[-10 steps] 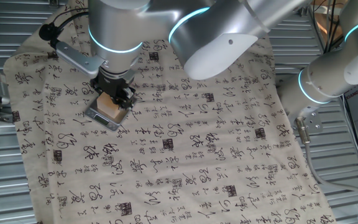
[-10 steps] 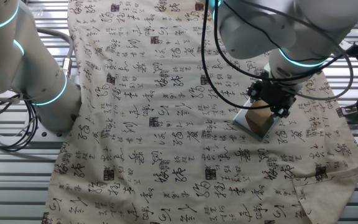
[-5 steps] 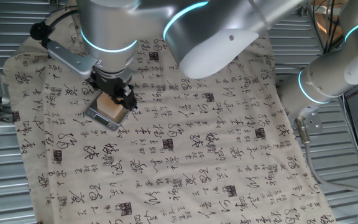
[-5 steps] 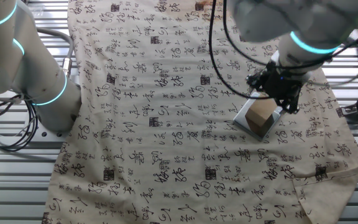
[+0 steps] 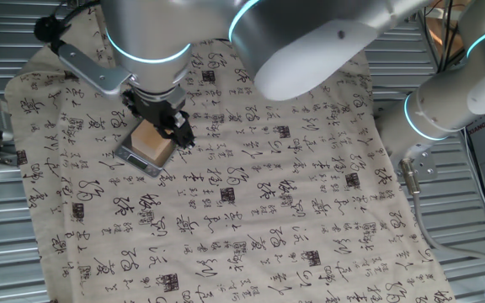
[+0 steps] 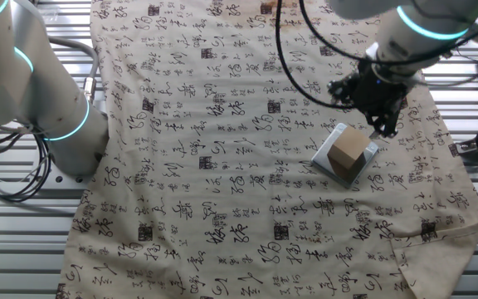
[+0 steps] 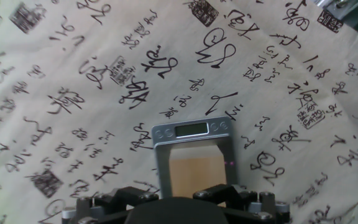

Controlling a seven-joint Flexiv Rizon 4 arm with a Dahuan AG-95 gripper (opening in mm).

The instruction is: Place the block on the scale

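Now the gripper has lifted clear of the block, which sits alone on the scale. A second ago the fingers were down around the cube; half a second ago they were just leaving it; at this moment the other fixed view shows clear cloth between the black fingers and the wood. The fingers look spread apart and empty, holding nothing.

From one fixed view the block rests squarely on the grey platform of the scale, toward the left part of the printed cloth, with the gripper above and slightly right of it. The hand view looks down on the tan top of the block, inside the edges of the scale, display strip on the far side.

Judging by this, the placement is done: the block stands on its own, flat, not overhanging. What remains is only to draw the arm away without brushing it.
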